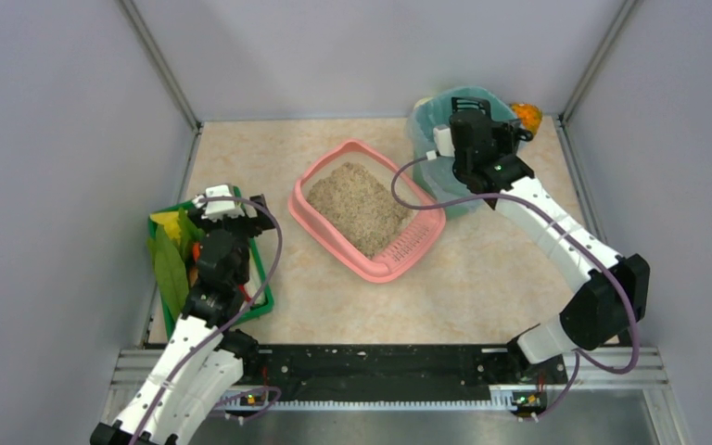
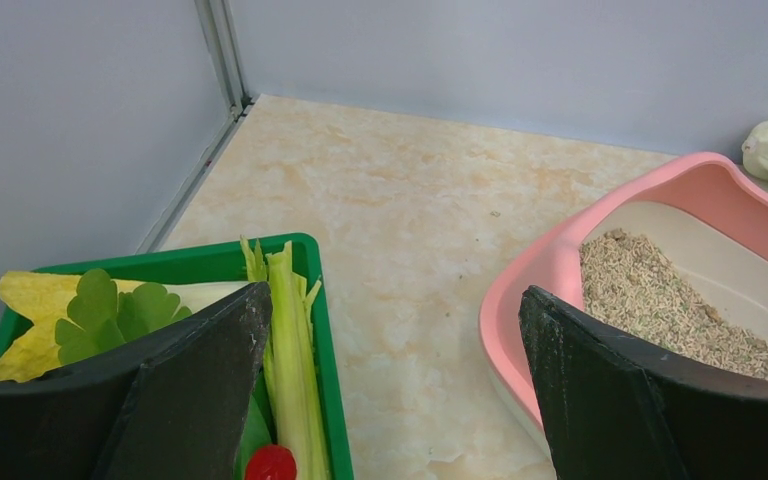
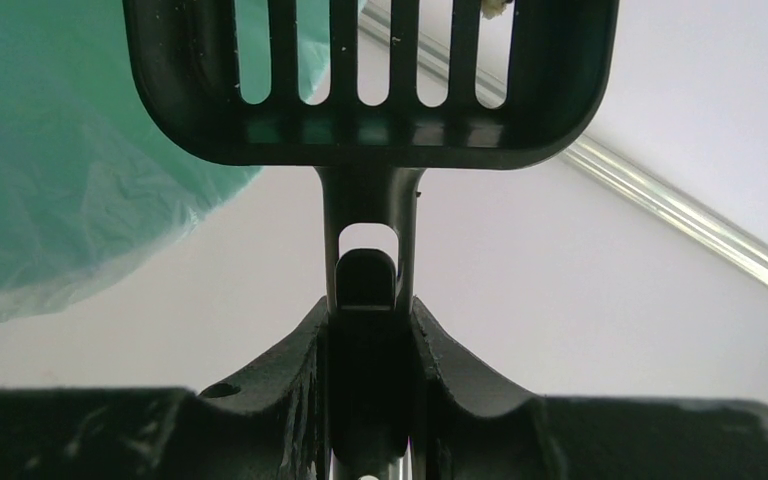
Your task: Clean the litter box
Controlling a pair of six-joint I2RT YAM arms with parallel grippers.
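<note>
The pink litter box (image 1: 311,187) sits mid-table with beige litter (image 1: 357,204) inside and a slotted ledge (image 1: 406,243) at its near right end. Its rim also shows in the left wrist view (image 2: 550,270). My right gripper (image 3: 368,300) is shut on the handle of a black slotted scoop (image 3: 370,130), held over the teal-lined bin (image 1: 425,125) at the back right; in the top view the scoop's head shows just beyond the right gripper (image 1: 473,125). My left gripper (image 2: 390,390) is open and empty, over the right edge of the green tray (image 2: 310,262), left of the litter box.
The green tray (image 1: 264,298) at the left holds leaves, a yellow-green stalk (image 2: 290,360) and a red item (image 2: 271,464). An orange object (image 1: 527,115) lies to the right of the bin. Grey walls enclose the table on three sides.
</note>
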